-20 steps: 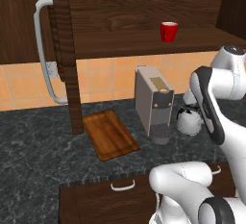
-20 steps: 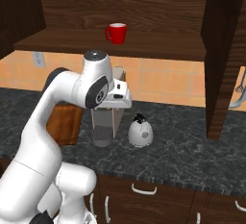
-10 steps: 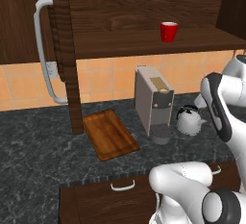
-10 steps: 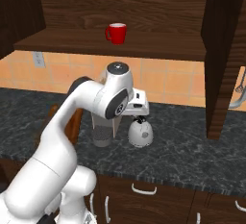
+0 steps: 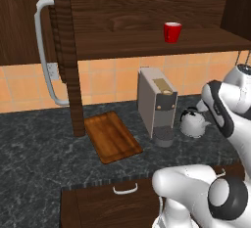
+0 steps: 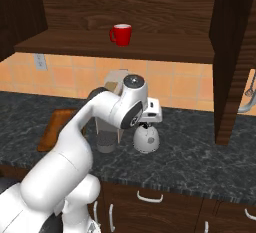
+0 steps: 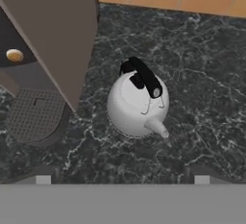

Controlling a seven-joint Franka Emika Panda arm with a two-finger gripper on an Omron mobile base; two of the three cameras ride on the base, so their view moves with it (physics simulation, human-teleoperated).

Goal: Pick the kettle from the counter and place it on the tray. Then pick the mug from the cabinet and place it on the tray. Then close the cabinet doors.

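The silver-grey kettle (image 7: 137, 105) stands upright on the dark speckled counter (image 7: 206, 93), just right of the coffee machine, its black handle on top and spout pointing away from the machine. My gripper (image 7: 122, 177) hangs open straight above it, with nothing between the fingers. From the right base view the gripper (image 6: 145, 126) sits just over the kettle (image 6: 145, 140). The kettle (image 5: 193, 122) shows partly behind my arm. The wooden tray (image 5: 112, 136) lies bare left of the machine. On the open cabinet shelf (image 5: 122, 41) stands the red mug (image 5: 171, 31), also seen as mug (image 6: 121, 34).
A boxy grey coffee machine (image 5: 157, 102) stands between tray and kettle, close to my hand. Both cabinet doors are swung open: the left door (image 5: 66, 51) with its bar handle (image 5: 44, 51), and the right door (image 6: 232, 57). Drawers (image 5: 125, 189) run below the counter edge.
My arm has swung from beside the coffee machine's top down and to the right, bringing the hand over the kettle. The jaws have stayed open. Kettle, mug and tray are unmoved.
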